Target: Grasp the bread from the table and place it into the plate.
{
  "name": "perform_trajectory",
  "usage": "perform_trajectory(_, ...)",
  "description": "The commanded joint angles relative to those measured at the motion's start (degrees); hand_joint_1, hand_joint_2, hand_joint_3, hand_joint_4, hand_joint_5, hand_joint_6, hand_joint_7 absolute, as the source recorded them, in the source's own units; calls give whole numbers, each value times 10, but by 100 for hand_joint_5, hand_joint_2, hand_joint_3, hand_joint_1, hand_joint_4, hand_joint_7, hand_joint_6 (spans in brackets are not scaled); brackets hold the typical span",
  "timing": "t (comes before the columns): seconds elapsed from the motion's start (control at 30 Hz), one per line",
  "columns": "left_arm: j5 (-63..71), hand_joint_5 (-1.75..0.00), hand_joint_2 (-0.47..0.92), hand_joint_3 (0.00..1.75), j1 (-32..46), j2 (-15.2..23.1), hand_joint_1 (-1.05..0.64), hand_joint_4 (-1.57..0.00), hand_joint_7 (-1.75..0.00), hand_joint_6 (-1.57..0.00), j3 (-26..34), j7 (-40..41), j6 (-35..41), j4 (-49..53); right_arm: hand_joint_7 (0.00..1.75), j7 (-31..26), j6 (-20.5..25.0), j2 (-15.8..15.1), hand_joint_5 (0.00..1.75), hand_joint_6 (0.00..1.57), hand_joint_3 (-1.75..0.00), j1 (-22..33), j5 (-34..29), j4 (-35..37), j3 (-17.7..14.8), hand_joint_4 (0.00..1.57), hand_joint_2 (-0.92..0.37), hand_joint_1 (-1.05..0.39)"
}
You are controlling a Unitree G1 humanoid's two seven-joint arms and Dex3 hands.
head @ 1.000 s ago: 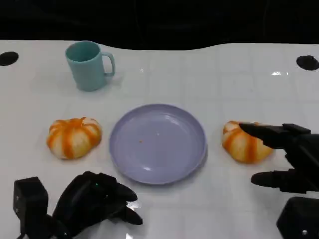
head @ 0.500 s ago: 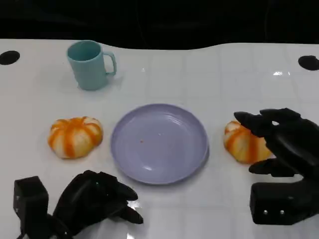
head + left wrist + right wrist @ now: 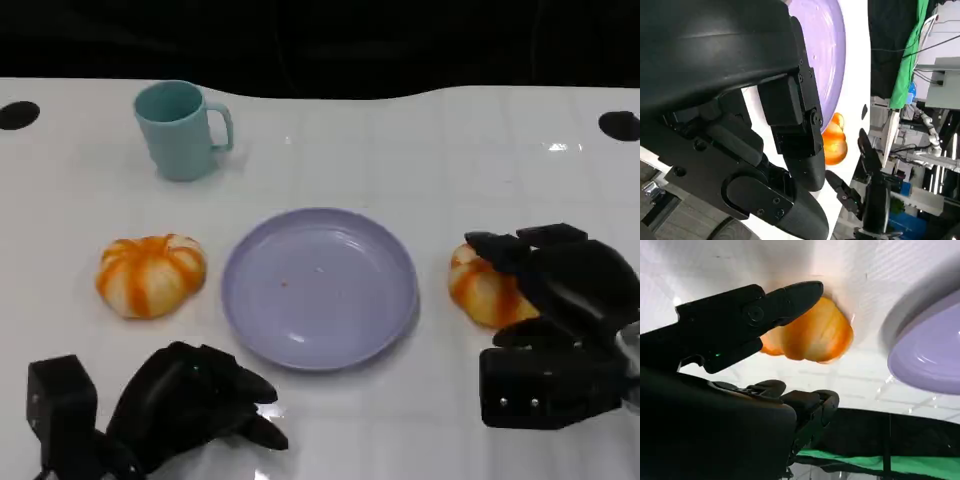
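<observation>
Under the spread fingers of the black right hand (image 3: 553,300) sits the orange-and-white striped round bread (image 3: 484,285), on the white table (image 3: 400,150), not gripped; the round lavender plate (image 3: 318,288) lies just beyond its fingertips. The black left hand (image 3: 190,405) rests curled, holding nothing.

No text, label, brand, number or sign can be read anywhere.

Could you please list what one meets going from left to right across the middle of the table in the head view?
Orange-and-white striped bread bun → round lavender plate → second orange-and-white bread bun → black right hand.
</observation>
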Motion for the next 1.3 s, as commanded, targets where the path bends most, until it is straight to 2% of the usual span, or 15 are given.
perform_trajectory(0.03,1,-23,74,0,12,7,-105,-157,-4,-157,-1,8,7,-15,0,-16,14,9,20,25,0,-30,0,65,20,17,-82,-57)
perform_trajectory(0.4,7,-23,75,1,21,9,-105,-157,-4,-157,-6,16,4,-28,2,-78,-10,39,18,29,-1,-94,21,218,55,24,-86,-53)
perform_trajectory(0.53,7,-23,75,1,22,9,-105,-157,-3,-157,-7,17,5,-29,5,-109,-27,48,20,41,-1,-103,39,248,53,37,-88,-40)
perform_trajectory(0.6,8,-23,75,0,24,10,-105,-157,-4,-157,-9,20,7,-33,9,-147,-41,50,27,56,-1,-106,40,264,54,58,-90,-28)
perform_trajectory(0.63,8,-24,75,0,24,10,-105,-157,-4,-157,-10,21,8,-35,11,-162,-47,51,33,65,-1,-108,41,271,56,70,-91,-24)
perform_trajectory(0.67,8,-24,75,0,25,10,-105,-157,-4,-157,-10,21,8,-35,10,-185,-58,51,41,70,-2,-110,39,279,57,73,-91,-22)
perform_trajectory(0.73,6,-24,75,0,25,10,-105,-157,-4,-157,-10,20,7,-34,15,-225,-86,51,113,98,-7,-112,42,294,59,78,-92,-17)
perform_trajectory(0.8,5,-24,76,0,25,9,-105,-157,-4,-157,-9,19,7,-33,22,-255,-108,49,140,111,-11,-115,43,308,62,81,-92,-15)
perform_trajectory(0.83,4,-24,75,0,25,9,-105,-157,-4,-157,-9,19,9,-33,41,-269,-114,48,157,112,-14,-117,40,314,65,83,-92,-14)
perform_trajectory(0.87,5,-24,75,0,25,10,-105,-157,-4,-157,-9,19,10,-33,99,-281,-118,48,167,94,-16,-119,38,319,67,85,-91,-16)
perform_trajectory(0.97,6,-24,75,0,23,10,-105,-157,-4,-157,-9,19,7,-32,160,-314,-125,48,174,72,-16,-121,37,328,72,87,-86,-17)
perform_trajectory(1.1,2,-24,75,0,23,10,-105,-157,-3,-157,-8,15,13,-32,174,-353,-139,51,175,68,-19,-122,42,331,71,89,-84,-16)
perform_trajectory(1.13,2,-23,75,0,23,11,-105,-157,-3,-157,-8,15,15,-32,174,-360,-142,52,175,68,-35,-122,43,332,71,90,-76,-16)
perform_trajectory(1.17,2,-23,74,0,23,11,-105,-157,-3,-157,-9,15,15,-32,174,-368,-148,53,175,68,-65,-122,47,331,68,90,-60,-16)
perform_trajectory(1.3,3,-23,74,0,22,10,-105,-157,-3,-157,-8,15,14,-32,175,-399,-175,55,175,70,-109,-123,56,324,61,94,-38,-12)
